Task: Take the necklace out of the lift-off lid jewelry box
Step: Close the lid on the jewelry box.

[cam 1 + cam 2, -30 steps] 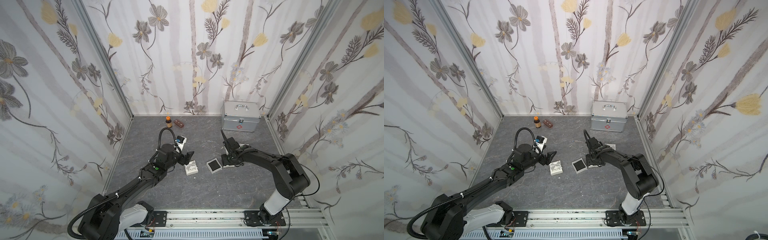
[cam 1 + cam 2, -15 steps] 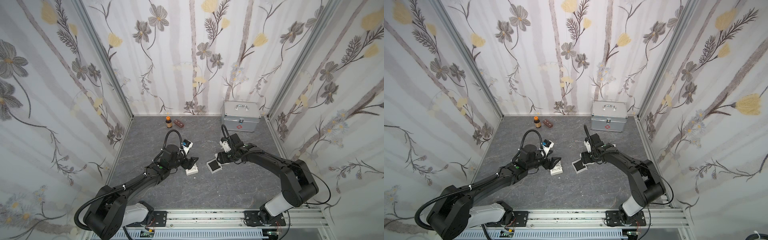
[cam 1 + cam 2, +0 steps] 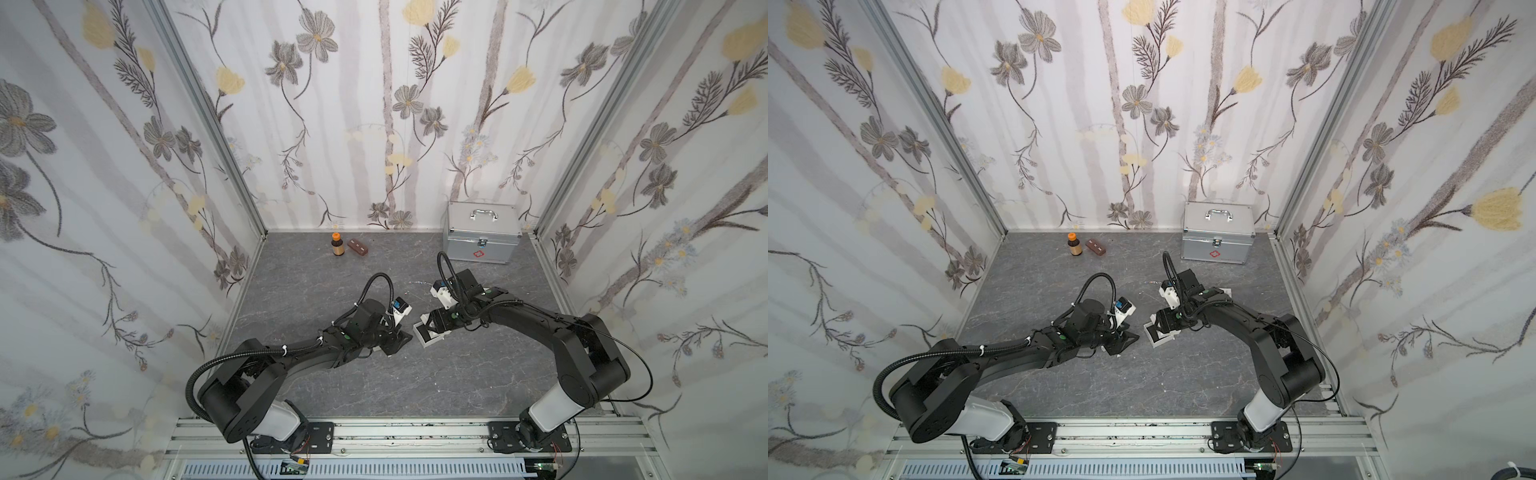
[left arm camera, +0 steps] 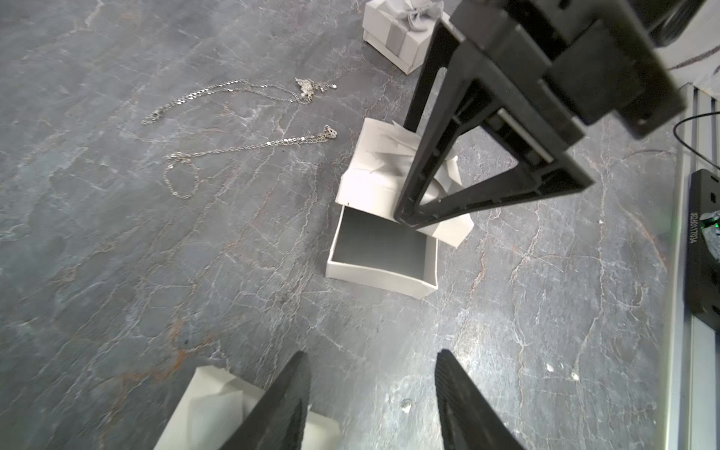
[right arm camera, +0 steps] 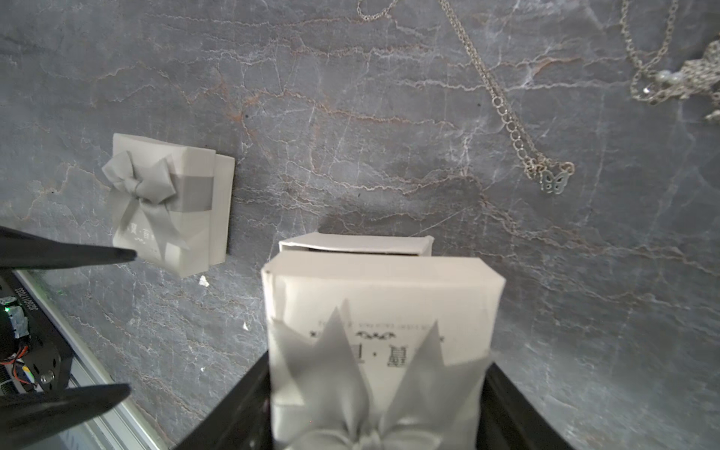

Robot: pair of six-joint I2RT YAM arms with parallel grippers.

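Holding the bow-topped lid (image 5: 382, 288) clamped between its jaws, the right claw (image 5: 378, 362) sits over the open box base (image 4: 374, 278). Note the left claw (image 4: 370, 354) gapes empty. You will find the butterfly necklace (image 4: 249, 146) on the table (image 4: 156, 311) beside a second necklace (image 4: 233, 87), apart from the base.
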